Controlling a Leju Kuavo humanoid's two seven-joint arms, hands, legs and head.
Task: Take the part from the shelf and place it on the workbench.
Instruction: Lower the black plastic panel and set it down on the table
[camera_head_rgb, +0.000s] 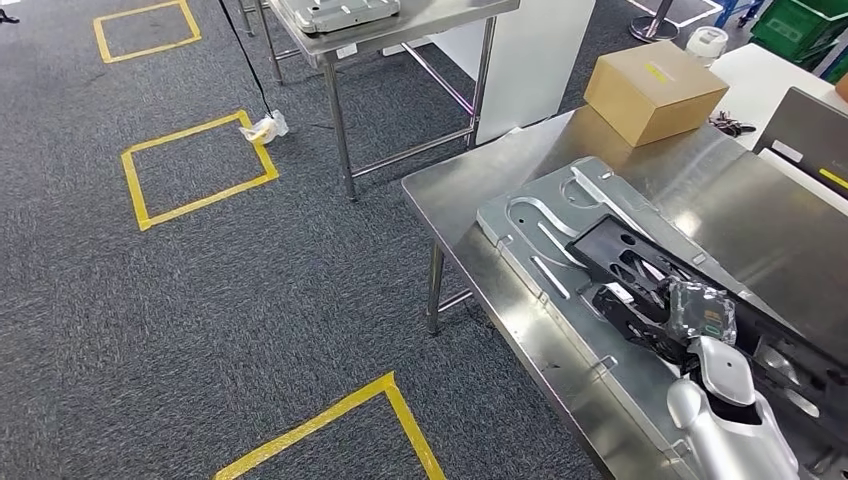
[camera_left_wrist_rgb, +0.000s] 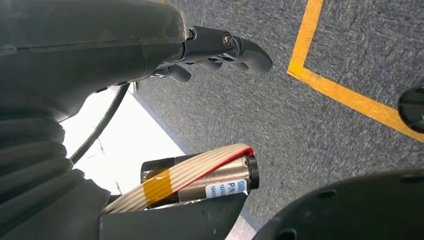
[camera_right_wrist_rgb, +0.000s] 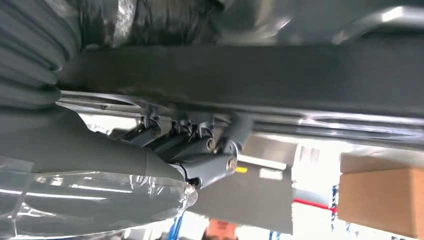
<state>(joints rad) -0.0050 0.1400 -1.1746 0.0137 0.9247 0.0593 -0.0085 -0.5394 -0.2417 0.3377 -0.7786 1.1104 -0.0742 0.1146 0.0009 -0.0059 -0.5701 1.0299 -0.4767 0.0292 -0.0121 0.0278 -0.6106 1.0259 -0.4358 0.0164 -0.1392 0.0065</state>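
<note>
The black frame-like part (camera_head_rgb: 625, 262) lies low over a grey pressed-metal plate (camera_head_rgb: 530, 215) on the steel workbench (camera_head_rgb: 480, 180). My right hand (camera_head_rgb: 697, 318), wrapped in clear plastic, grips the part partway along its length, with its silver forearm coming in from the lower right. In the right wrist view its fingers (camera_right_wrist_rgb: 200, 147) hook around the part's dark bar (camera_right_wrist_rgb: 260, 70). My left hand (camera_left_wrist_rgb: 220, 50) hangs over the grey carpet with its fingers apart and nothing in it.
A cardboard box (camera_head_rgb: 655, 90) stands at the workbench's far end, with a grey flat device (camera_head_rgb: 810, 130) to its right. A second steel table (camera_head_rgb: 430, 25) stands farther back. Yellow tape squares (camera_head_rgb: 195, 170) mark the carpet on the left.
</note>
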